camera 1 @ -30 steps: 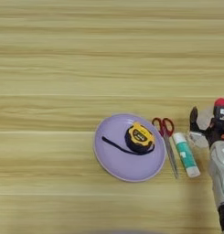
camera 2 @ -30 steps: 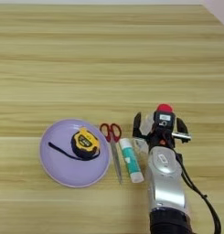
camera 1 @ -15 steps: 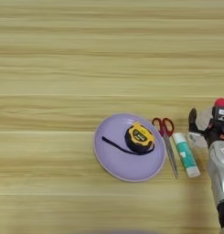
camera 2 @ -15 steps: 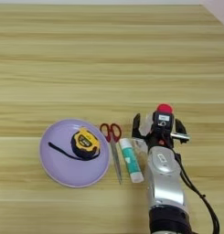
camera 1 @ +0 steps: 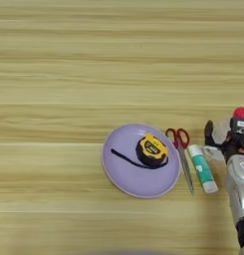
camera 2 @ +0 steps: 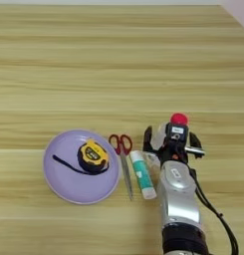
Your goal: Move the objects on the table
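Head stereo pair, looking steeply down, both views sharing the table (camera 1: 68, 60).

Lilac plate (camera 2: 63, 184); yellow-black tape measure (camera 2: 92, 155); red-handled scissors (camera 2: 122, 152).

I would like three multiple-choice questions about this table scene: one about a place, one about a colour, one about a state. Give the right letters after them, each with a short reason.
1. Where is the tape measure?
A. on the plate
B. on the bare table
C. on the scissors

2. What colour are the scissors' handles?
A. blue
B. red
C. green

3. How does the glue stick lie?
A. flat on the table, beside the scissors
B. upright on the plate
C. held up in the air

Answers:
1. A: it rests inside the rim of the lilac plate.
2. B: both finger loops are red.
3. A: it lies flat on the table, between the scissors and the pincer, which is open around a red-capped bottle.
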Tool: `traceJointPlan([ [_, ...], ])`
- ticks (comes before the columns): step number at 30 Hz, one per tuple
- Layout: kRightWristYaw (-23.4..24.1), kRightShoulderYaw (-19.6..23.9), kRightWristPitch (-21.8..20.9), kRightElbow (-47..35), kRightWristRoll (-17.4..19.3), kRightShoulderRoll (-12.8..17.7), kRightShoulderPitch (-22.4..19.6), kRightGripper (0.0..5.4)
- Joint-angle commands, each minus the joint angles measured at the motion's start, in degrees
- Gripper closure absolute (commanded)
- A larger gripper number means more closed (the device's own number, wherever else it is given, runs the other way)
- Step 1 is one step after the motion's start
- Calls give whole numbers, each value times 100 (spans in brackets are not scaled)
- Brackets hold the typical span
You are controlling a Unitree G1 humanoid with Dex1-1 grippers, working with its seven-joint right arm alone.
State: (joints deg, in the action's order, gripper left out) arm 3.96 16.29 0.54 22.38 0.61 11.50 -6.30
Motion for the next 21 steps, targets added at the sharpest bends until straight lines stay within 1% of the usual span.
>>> traceJointPlan([
  [1, -33, 43, -192, -242, 51, 234, -344, 19],
  [4, -46, 41, -196, -241, 61, 233, -345, 41],
  [7, -58, 42, -201, -236, 66, 230, -347, 77],
  [8, -61, 41, -201, -232, 68, 231, -348, 77],
  [15, -77, 42, -227, -174, 80, 233, -360, 158],
  [21, -86, 44, -241, -163, 95, 232, -363, 196],
])
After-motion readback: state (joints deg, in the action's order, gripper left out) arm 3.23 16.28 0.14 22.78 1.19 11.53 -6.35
